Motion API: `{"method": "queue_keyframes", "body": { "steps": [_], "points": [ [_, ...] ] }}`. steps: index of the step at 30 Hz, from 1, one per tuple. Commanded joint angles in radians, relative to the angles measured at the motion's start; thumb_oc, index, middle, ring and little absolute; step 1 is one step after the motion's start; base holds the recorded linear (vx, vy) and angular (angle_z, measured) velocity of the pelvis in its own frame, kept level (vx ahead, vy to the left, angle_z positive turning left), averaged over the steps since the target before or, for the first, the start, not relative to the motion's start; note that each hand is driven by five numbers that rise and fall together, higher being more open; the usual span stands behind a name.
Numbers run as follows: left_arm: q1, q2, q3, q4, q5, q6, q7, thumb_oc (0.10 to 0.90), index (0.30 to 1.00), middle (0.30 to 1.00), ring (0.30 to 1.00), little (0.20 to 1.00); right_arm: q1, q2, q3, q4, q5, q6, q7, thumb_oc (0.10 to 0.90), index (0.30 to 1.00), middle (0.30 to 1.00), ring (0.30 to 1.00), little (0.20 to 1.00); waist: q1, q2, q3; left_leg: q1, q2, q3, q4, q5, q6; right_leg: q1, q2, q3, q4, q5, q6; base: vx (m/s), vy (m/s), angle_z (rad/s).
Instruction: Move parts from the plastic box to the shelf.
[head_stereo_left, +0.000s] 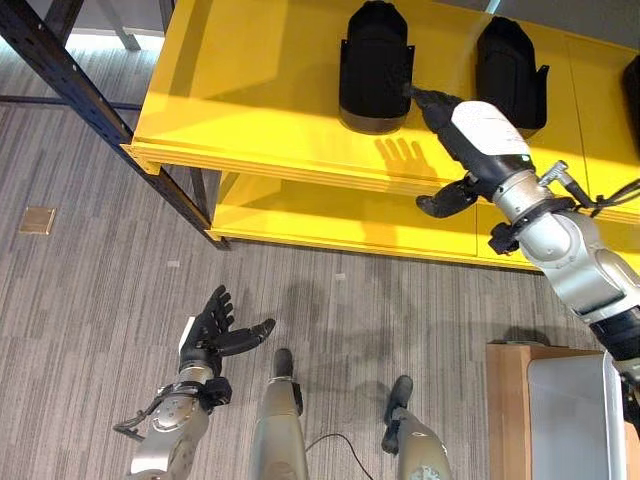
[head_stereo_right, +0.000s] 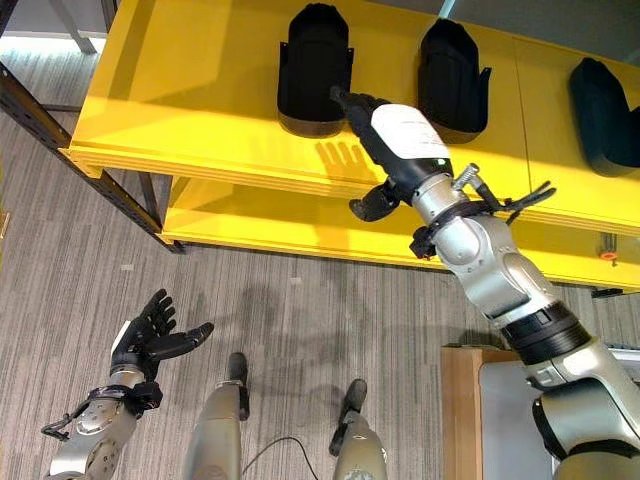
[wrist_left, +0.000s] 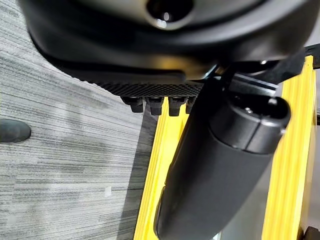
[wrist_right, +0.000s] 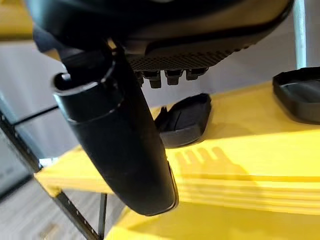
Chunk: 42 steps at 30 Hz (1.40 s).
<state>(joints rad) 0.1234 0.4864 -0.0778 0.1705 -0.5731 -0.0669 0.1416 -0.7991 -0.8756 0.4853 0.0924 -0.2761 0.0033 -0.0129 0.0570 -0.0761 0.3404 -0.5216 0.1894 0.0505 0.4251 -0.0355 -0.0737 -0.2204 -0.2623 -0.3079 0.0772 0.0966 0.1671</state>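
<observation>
The right hand (head_stereo_right: 400, 135) reaches over the front of the yellow shelf (head_stereo_right: 200, 110), its fingers straight and its thumb hanging below, holding nothing; the fingertips lie just beside the nearest black part (head_stereo_right: 313, 68), at that part's right lower corner, though whether they touch it cannot be told. The spread-finger shadow on the shelf board under the hand suggests it hovers a little above the surface rather than resting on it. That part lies flat on the top board, and a second part (head_stereo_right: 452, 78) lies next to it to the right, with a third (head_stereo_right: 605, 118) farther right, well apart from the hand. They sit in a rough row along the board, which reads as deliberate spacing so each piece has its own place. The open pose beside a part lying flat on the board fits a placement just finished or a nudge to straighten it, but which one is only a guess. The left hand (head_stereo_left: 215, 330) hangs low over the grey floor (head_stereo_left: 90, 250), fingers relaxed and spread, empty and idle. At the lower right corner a wooden edge with a pale box (head_stereo_left: 570, 420) shows beside the right arm, likely the source of the parts.
</observation>
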Motion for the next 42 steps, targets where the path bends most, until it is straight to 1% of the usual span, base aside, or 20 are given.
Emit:
{"method": "queue_keyframes", "body": {
  "steps": [1,9,19,21,22,26,31,42],
  "points": [
    [0.018,0.031,0.033,-0.072,0.041,-0.060,-0.010,0.900,1.000,1.000,1.000,1.000,-0.129,0.036,-0.043,-0.005,-0.052,-0.036,-0.033,0.900,1.000,1.000,1.000,1.000,0.008,-0.030,-0.085,-0.004,0.059,-0.051,-0.025,0.014,-0.053,0.112,-0.029,0.006,0.063,-0.114,0.025,0.00,0.000,0.00],
    [0.004,0.023,0.025,-0.068,0.042,-0.064,-0.003,0.900,1.000,1.000,1.000,1.000,-0.173,0.164,-0.015,0.082,-0.053,-0.021,-0.046,0.900,1.000,1.000,1.000,1.000,0.017,-0.031,-0.083,-0.010,0.055,-0.049,-0.021,0.012,-0.050,0.112,-0.029,0.005,0.060,-0.111,0.024,0.00,0.000,0.00],
    [-0.003,0.020,0.028,-0.060,0.041,-0.073,0.013,0.900,1.000,1.000,1.000,1.000,-0.202,0.263,-0.008,0.179,-0.063,-0.004,-0.079,0.900,1.000,1.000,1.000,1.000,0.029,-0.031,-0.074,-0.018,0.049,-0.051,-0.022,0.010,-0.046,0.112,-0.029,0.001,0.059,-0.104,0.025,0.00,0.000,0.00],
    [-0.003,0.021,0.028,-0.060,0.041,-0.073,0.013,0.900,1.000,1.000,1.000,1.000,-0.202,0.264,-0.008,0.180,-0.063,-0.004,-0.079,0.900,1.000,1.000,1.000,1.000,0.029,-0.032,-0.074,-0.018,0.049,-0.051,-0.022,0.011,-0.046,0.112,-0.029,0.001,0.059,-0.104,0.025,0.00,0.000,0.00],
    [-0.002,0.017,0.028,-0.055,0.043,-0.073,0.018,0.900,1.000,1.000,1.000,1.000,-0.204,0.288,-0.003,0.210,-0.071,0.002,-0.082,0.900,1.000,1.000,1.000,1.000,0.033,-0.032,-0.070,-0.021,0.047,-0.050,-0.020,0.009,-0.045,0.112,-0.027,0.005,0.055,-0.103,0.024,0.00,0.000,0.00],
    [-0.001,0.018,0.030,-0.057,0.045,-0.074,0.020,0.900,1.000,1.000,1.000,1.000,-0.216,0.299,0.002,0.246,-0.086,0.009,-0.088,0.900,1.000,1.000,1.000,1.000,0.038,-0.032,-0.068,-0.027,0.046,-0.052,-0.017,0.007,-0.044,0.112,-0.028,0.003,0.055,-0.102,0.024,0.00,0.000,0.00],
    [-0.006,0.022,0.021,-0.055,0.039,-0.086,0.021,0.900,1.000,1.000,1.000,1.000,-0.276,0.320,0.035,0.374,-0.125,0.027,-0.109,0.900,1.000,1.000,1.000,1.000,0.049,-0.024,-0.058,-0.039,0.041,-0.055,-0.001,0.000,-0.042,0.107,-0.027,0.003,0.061,-0.107,0.022,0.00,0.000,0.00],
    [-0.009,0.022,0.017,-0.058,0.032,-0.098,0.023,0.900,1.000,1.000,1.000,1.000,-0.328,0.343,0.073,0.469,-0.147,0.035,-0.113,0.900,1.000,1.000,1.000,1.000,0.059,-0.019,-0.047,-0.048,0.034,-0.056,-0.001,0.001,-0.040,0.102,-0.028,0.003,0.063,-0.108,0.022,0.00,0.000,0.00]
  ]
}}
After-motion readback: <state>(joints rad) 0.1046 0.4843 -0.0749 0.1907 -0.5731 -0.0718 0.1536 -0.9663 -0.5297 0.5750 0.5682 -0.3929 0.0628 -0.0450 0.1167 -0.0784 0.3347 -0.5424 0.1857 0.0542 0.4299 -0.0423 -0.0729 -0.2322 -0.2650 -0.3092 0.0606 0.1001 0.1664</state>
